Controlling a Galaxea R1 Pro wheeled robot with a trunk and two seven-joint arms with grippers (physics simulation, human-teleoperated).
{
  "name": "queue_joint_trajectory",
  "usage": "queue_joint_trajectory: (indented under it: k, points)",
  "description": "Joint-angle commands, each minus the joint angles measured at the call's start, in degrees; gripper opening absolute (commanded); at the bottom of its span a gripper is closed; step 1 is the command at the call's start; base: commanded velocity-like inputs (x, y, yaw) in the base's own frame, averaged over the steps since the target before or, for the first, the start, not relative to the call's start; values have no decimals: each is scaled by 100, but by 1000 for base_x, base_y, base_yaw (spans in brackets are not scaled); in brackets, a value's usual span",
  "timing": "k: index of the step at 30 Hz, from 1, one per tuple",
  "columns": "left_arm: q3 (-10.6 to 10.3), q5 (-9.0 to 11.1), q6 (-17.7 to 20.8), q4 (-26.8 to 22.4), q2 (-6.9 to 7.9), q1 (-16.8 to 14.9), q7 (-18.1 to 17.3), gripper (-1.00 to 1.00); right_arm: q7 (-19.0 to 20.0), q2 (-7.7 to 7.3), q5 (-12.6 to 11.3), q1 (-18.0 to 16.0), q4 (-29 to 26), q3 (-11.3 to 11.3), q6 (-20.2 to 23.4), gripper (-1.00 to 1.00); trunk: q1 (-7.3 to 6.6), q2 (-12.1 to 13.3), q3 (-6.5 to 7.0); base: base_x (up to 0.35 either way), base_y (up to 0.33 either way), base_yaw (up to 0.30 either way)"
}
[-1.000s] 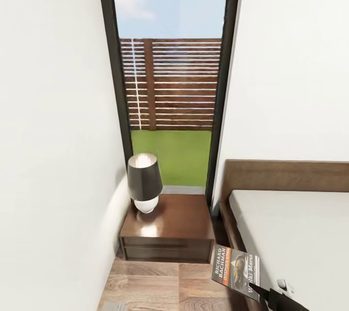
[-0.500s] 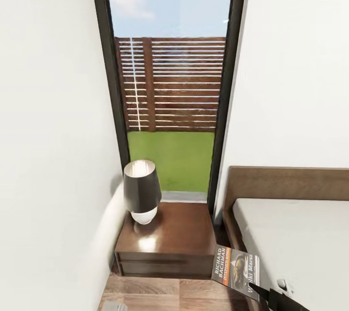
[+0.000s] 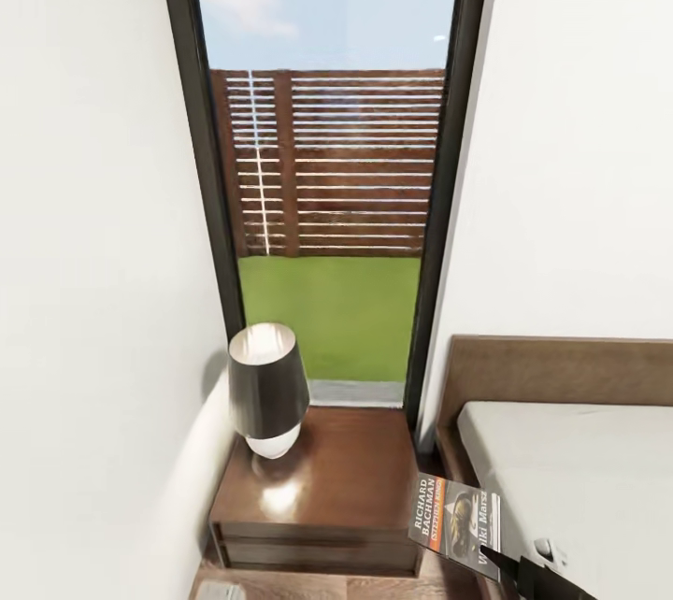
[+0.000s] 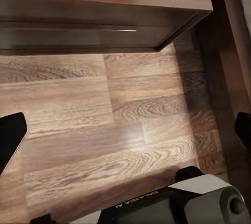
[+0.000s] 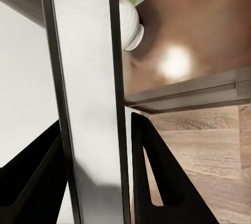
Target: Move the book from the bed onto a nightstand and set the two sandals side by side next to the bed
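i've got the book (image 3: 455, 525) clenched in the right gripper (image 5: 99, 177), left gripper (image 4: 125, 135) released; next i reach over the nightstand (image 3: 336, 478), clear of the lamp (image 3: 267, 388).

A dark-shaded table lamp (image 3: 268, 388) stands at seven o'clock; behind the tall window (image 3: 327, 161), a slatted fence (image 3: 327, 163) above grass (image 3: 327, 315).

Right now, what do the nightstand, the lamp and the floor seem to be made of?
The nightstand looks like dark brown wood with a glossy finish: its top mirrors a bright spot. The lamp has a dark shade, perhaps fabric or metal, on a smooth white base that may be ceramic. The floor looks like light wood planks with clear grain and a slight sheen.
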Motion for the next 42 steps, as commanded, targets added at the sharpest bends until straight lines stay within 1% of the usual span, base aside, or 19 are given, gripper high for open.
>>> queue_joint_trajectory:
  k: [1,29,33,37,39,42]
  points:
    - [47,-60,-28,6,1,-2,-11,100,14,-2,-61,-2,-1,7,36,-100,5,-4,-2,314,0,0]
    - [47,-60,-28,6,1,-2,-11,100,27,-2,-61,-3,-1,10,36,-100,5,-4,-2,314,0,0]
    - [47,-60,-28,6,1,-2,-11,100,38,-2,-61,-6,-1,9,36,-100,5,-4,-2,167,0,0]
    - [47,-60,-28,6,3,-2,-22,100,24,-2,-61,-7,-1,10,36,-100,5,-4,-2,22,0,0]
    - [48,-65,-38,6,14,-2,-97,100,22,-2,-61,-7,-1,11,36,-100,5,-4,-2,2,0,0]
    - [49,-69,-43,-9,17,-2,-701,100,18,-2,-61,-6,-1,11,36,-100,5,-4,-2,0,0,0]
